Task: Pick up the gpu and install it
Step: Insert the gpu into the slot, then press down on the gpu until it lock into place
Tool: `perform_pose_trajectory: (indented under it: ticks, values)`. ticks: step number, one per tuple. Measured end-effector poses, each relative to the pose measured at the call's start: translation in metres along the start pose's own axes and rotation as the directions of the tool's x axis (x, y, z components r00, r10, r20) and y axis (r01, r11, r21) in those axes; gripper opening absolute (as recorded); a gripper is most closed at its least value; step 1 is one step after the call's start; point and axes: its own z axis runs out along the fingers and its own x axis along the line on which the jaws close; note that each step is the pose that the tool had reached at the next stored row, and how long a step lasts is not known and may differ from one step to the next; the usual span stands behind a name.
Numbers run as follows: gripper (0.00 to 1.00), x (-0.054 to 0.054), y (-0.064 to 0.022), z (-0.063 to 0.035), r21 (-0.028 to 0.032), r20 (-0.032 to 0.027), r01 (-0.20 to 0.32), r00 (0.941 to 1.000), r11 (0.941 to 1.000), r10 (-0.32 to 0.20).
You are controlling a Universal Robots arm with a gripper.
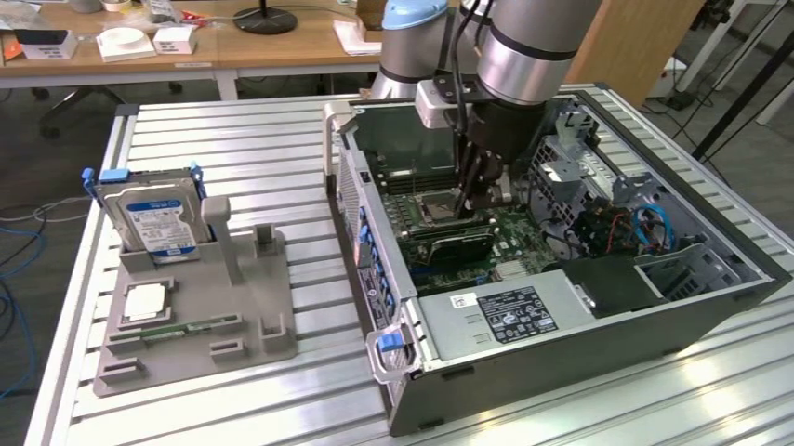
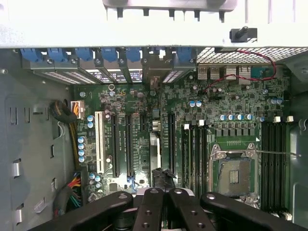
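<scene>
- Tool (image 1: 477,214): lowered inside the open computer case (image 1: 694,307), centre of the exterior frame, above the motherboard (image 1: 527,243). In the wrist view the two inner fingers (image 2: 148,211) are drawn close together; read as closed on nothing.
- Gpu: seen as a dark flat card directly beneath the tool, just below the CPU socket (image 1: 441,206) in the exterior frame, low over the board. Whether it is seated cannot be told.
- Key relation: the card's long axis runs from the frame's left up towards its right, judged parallel to the long black expansion slots (image 2: 171,139). The card rests below the tool.
- Case lies on the slatted counter (image 1: 236,158).
</scene>
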Motion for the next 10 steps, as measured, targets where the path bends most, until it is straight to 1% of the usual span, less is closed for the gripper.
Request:
perform_pose_trajectory:
  ticks: [10]
  values:
    - [0.11,-0.0001,0.0,-0.001,0.0,0.0,0.0,1.0,1.0,0.0]
